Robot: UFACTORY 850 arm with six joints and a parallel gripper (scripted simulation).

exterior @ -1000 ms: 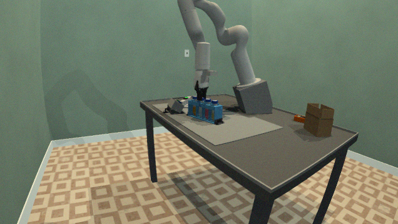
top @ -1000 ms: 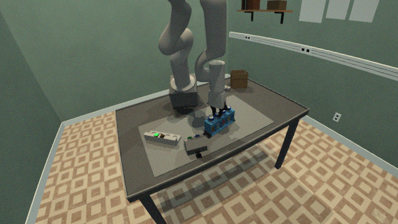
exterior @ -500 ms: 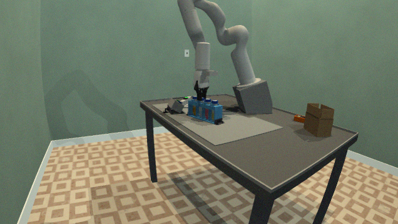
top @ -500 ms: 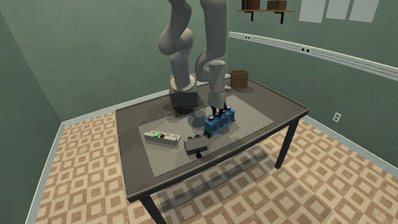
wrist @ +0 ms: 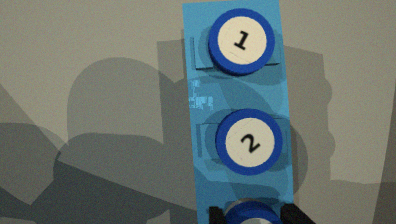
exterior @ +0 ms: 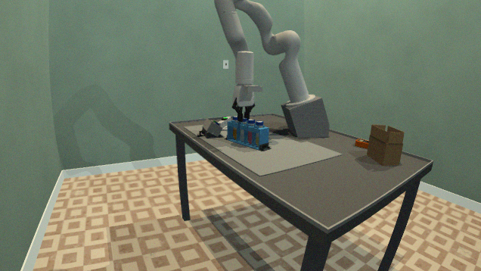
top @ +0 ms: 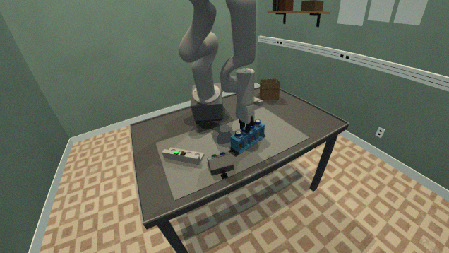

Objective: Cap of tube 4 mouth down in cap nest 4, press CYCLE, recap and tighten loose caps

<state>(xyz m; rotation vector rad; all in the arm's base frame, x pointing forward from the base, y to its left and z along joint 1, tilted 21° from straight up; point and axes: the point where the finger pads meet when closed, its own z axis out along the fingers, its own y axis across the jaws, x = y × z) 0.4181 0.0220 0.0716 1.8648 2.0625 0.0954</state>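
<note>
The blue decapping station [top: 247, 138] holds its tubes in a row on the grey mat. In the wrist view the caps of tube 1 [wrist: 241, 41] and tube 2 [wrist: 249, 141] sit on their tubes. My gripper [wrist: 255, 216] is straight above the row and is shut on the cap of tube 3 [wrist: 254, 214], which shows only partly at the bottom edge. The gripper also shows in the top and exterior views [top: 246, 126] [exterior: 243, 112]. The end tube nearest the keys wears a blue cap [top: 238, 133]. The white cap tray [top: 183, 155] has its green lamp [top: 176, 152] lit.
The grey key housing [top: 220, 163] with the green key [top: 213, 155] and blue key [top: 222, 154] sits between tray and station. A cardboard box [top: 270, 88] stands at the table's far corner, with a small orange item [exterior: 361, 142] beside it. The arm's base [top: 207, 106] is behind the station.
</note>
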